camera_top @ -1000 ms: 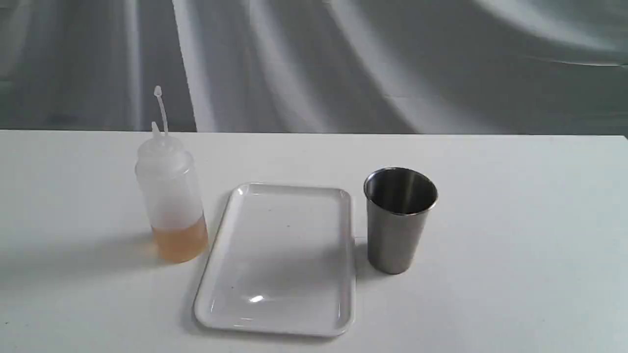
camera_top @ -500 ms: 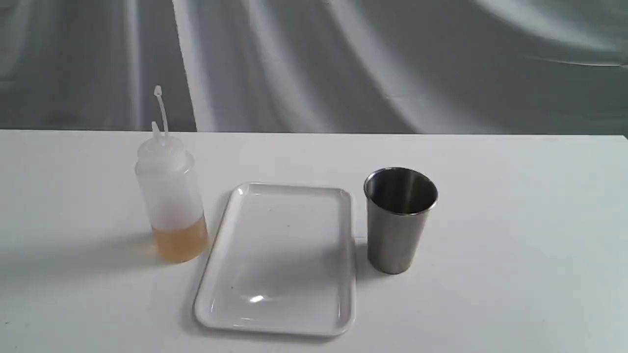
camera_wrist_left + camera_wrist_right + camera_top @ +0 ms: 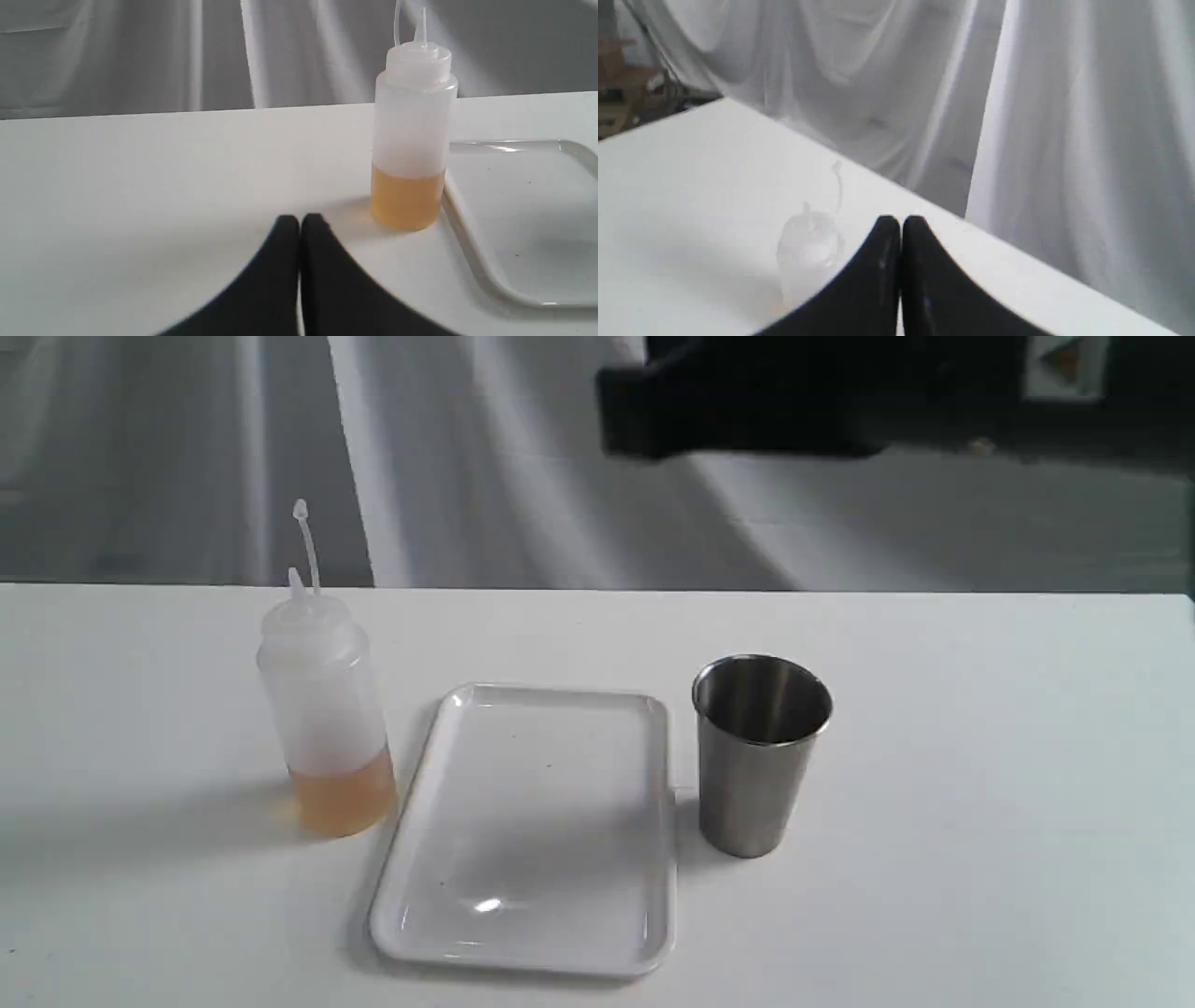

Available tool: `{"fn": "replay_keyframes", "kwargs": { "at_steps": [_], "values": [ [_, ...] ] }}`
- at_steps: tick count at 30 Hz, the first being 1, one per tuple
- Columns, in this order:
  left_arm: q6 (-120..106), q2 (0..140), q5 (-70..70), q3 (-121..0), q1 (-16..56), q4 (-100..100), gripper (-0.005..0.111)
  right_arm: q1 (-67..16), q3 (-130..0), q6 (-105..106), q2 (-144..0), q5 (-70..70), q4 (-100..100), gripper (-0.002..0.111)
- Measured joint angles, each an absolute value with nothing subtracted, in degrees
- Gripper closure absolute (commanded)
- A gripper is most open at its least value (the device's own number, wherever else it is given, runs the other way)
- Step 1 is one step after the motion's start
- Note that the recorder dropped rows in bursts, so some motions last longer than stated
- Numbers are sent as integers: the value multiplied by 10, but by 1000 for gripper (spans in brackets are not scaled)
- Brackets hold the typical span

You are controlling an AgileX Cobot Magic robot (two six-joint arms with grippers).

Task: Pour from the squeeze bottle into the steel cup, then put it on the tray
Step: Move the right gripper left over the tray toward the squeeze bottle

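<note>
Squeeze bottle (image 3: 322, 709) upright left of the desk's (image 3: 980, 803) middle, just beside the white tray's (image 3: 523, 821) left rim; steel cup (image 3: 761, 756) upright just off the right rim, its dark inside unreadable, the tray holding nothing. Bottle holds amber liquid in its bottom quarter: likely light, bottom-heavy, soft-walled and slick, so take it round the mid-body, gently, lest it squirt early. Left pincer (image 3: 300, 224) closed on nothing, near the bottle; right pincer (image 3: 901, 224) likewise closed, empty.
</note>
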State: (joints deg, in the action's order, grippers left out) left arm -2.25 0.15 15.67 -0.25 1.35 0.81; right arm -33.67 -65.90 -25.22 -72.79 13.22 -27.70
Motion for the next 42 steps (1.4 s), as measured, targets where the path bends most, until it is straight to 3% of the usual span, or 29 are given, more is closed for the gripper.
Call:
{"fn": "replay_keyframes", "kwargs": {
  "at_steps": [12,23,33,37,42],
  "values": [
    [-23,1,157,-3,13,8,107,-411,-659,-227,-868,111,-256,108],
    [-23,1,157,-3,13,8,107,-431,-565,-29,-938,-204,-100,108],
    [-23,1,157,-3,13,8,107,-433,-544,44,-1022,-326,15,105],
    [-23,1,157,-3,13,8,107,-433,-544,45,-1052,-360,39,87],
    [-23,1,157,-3,13,8,107,-432,-544,45,-1078,-383,44,33]
  ]
}}
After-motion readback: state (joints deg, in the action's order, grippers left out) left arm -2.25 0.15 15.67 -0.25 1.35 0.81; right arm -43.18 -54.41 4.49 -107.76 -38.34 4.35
